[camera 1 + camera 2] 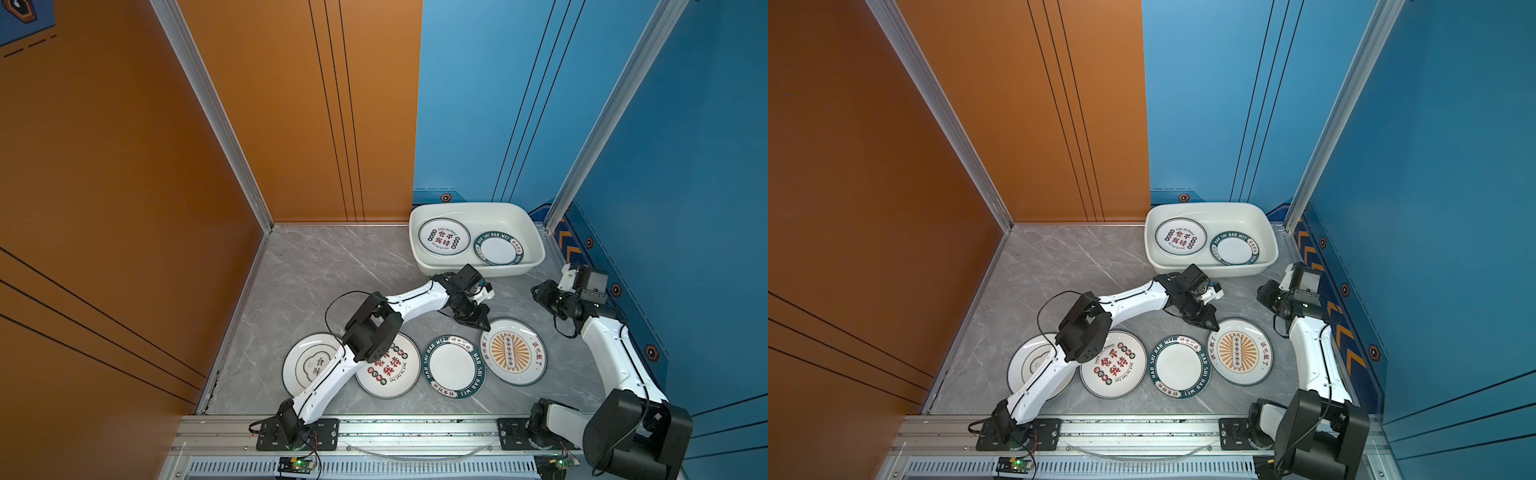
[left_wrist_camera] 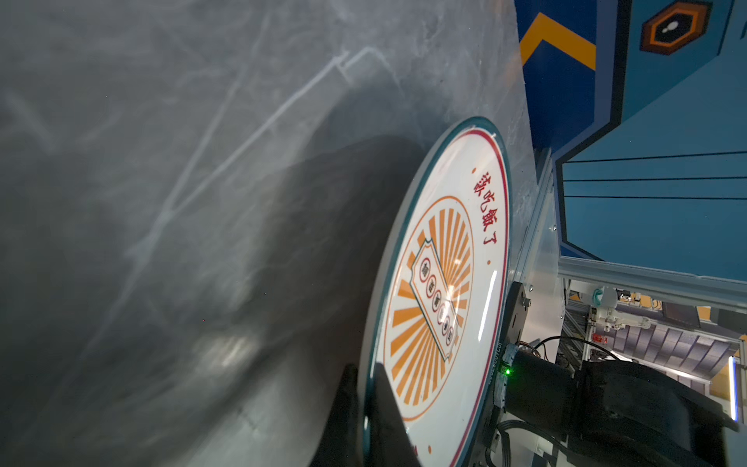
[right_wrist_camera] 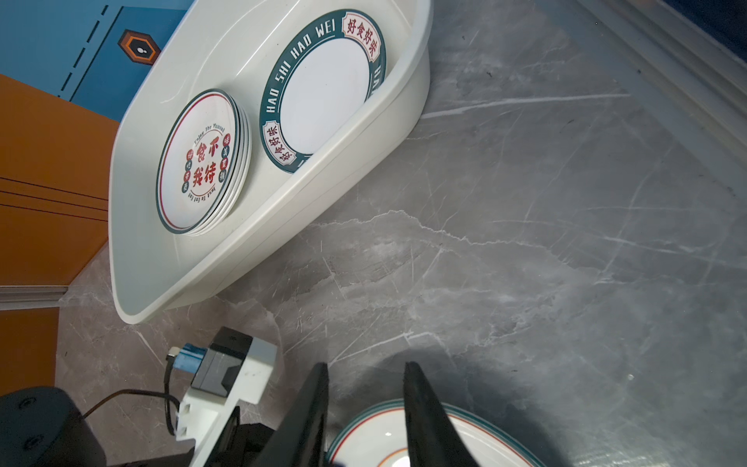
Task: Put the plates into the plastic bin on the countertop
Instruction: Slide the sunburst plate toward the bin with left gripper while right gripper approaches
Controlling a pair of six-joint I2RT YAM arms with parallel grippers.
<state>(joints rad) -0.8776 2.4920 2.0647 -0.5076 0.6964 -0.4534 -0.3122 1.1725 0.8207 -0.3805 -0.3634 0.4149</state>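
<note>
The left gripper (image 1: 484,326) is clenched on the rim of the sunburst plate (image 1: 513,351), down on the countertop (image 1: 316,282) near the bin (image 1: 490,216), while the right gripper (image 3: 364,366) gapes empty nearby, so I'd lift slowly and clear the bin's wall before letting go.

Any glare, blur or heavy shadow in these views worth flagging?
Left wrist view: the countertop is soft and darkly shadowed, and there is a glare streak on the sunburst plate. Right wrist view: sharp, with shadow pooling around the fingers. Both top views: evenly lit and crisp.
</note>
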